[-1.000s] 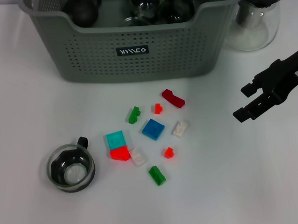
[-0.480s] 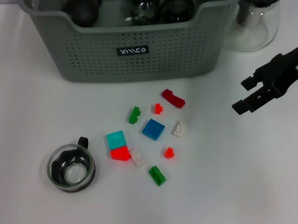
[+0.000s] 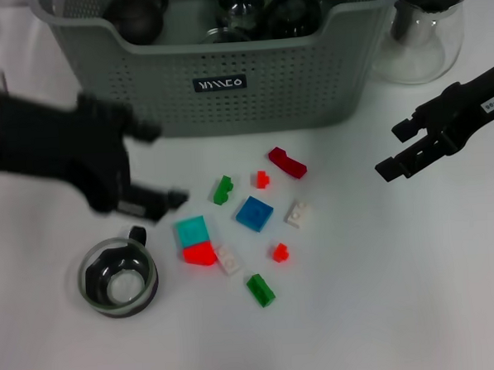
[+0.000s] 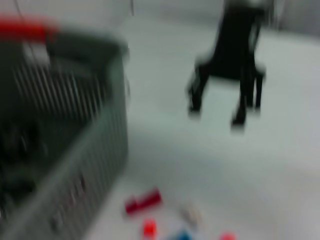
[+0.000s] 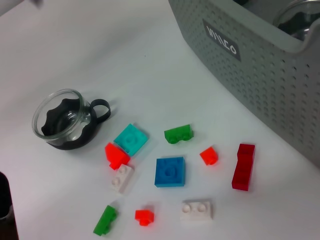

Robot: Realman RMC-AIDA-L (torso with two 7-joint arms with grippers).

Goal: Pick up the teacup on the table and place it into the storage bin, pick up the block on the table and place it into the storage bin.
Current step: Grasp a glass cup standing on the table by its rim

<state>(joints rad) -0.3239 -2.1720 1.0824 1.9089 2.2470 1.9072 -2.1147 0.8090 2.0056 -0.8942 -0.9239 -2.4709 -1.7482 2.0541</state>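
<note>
Left end effector (image 3: 151,165) spread, empty, above the clear glass teacup with black holder (image 3: 118,277) near the white bench's (image 3: 402,293) front-left; right end effector (image 3: 398,150) spread, empty, right edge; grey-green perforated plastic storage bin (image 3: 224,70) at the rear edge; small plastic blocks (image 3: 254,213) scattered mid-bench.

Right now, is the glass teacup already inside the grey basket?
No, the teacup stands on the white table in front of the storage bin, beside the scattered blocks.
</note>
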